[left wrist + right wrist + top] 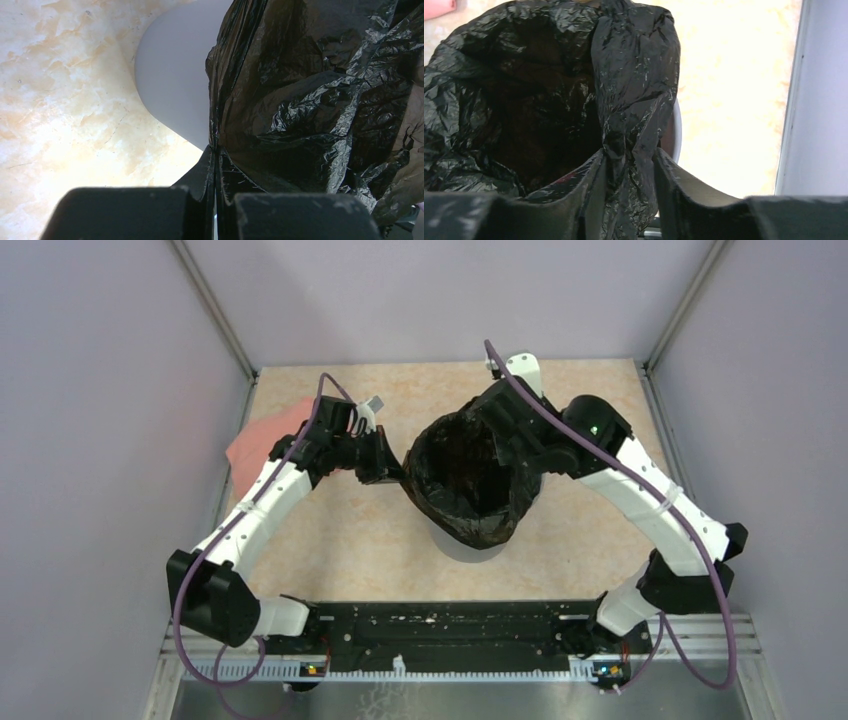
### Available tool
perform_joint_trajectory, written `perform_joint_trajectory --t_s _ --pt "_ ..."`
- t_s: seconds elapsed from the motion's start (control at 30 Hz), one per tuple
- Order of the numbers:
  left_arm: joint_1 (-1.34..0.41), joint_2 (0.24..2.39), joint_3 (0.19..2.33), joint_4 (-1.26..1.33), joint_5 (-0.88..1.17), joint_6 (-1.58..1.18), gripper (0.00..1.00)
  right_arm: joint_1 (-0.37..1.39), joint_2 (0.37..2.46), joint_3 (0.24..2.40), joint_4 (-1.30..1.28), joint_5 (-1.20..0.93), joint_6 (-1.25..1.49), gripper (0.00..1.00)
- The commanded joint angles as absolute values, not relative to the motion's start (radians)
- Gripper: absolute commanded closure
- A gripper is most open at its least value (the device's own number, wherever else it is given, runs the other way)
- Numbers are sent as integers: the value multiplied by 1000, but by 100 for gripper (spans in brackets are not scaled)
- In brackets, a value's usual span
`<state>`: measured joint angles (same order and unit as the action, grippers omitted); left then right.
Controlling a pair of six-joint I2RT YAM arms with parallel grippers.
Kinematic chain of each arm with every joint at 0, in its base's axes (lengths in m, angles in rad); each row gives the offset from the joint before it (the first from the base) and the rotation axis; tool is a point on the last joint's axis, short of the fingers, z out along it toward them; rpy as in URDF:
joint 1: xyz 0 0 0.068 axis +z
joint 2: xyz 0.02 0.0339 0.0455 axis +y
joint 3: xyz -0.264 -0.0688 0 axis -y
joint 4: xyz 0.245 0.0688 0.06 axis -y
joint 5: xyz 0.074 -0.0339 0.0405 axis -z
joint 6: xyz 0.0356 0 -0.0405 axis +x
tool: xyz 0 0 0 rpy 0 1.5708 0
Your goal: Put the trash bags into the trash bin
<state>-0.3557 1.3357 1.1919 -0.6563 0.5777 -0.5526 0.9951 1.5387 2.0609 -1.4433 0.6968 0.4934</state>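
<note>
One pinch holds the bag point(470, 480): my left gripper point(215, 162) pressed tight on its rim, while my right gripper point(629, 167) is still closing on a thick fold. It hangs open over the bin point(175, 85). I reckon an uneven pull could tear the film or tip the bin.

We see a tabletop point(360, 530) with a beige marbled pattern, mostly bare. A salmon-pink cloth point(262, 440) lies flat at its far left edge, up against the left wall point(100, 390), partly hidden. The walls are plain lilac-grey, back wall point(440, 290) and right wall point(770, 390) included. Metal posts point(215, 310) run up the two far corners. A black plate point(450, 625) spans the near edge, with a metal shelf point(460, 698) just below it.
</note>
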Motion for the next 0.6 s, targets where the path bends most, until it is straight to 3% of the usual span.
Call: perform_joint_trajectory --t_s 0.0,0.17,0.57 --pt "-360 1327 1221 -625 575 -557 100 954 1498 2057 -1467 728 472 70" --pt "-362 1326 1216 -620 579 -558 100 876 1409 1925 -1404 655 465 100" --pt "-364 1316 1184 -591 581 -564 100 688 1149 1534 -1198 461 510 100"
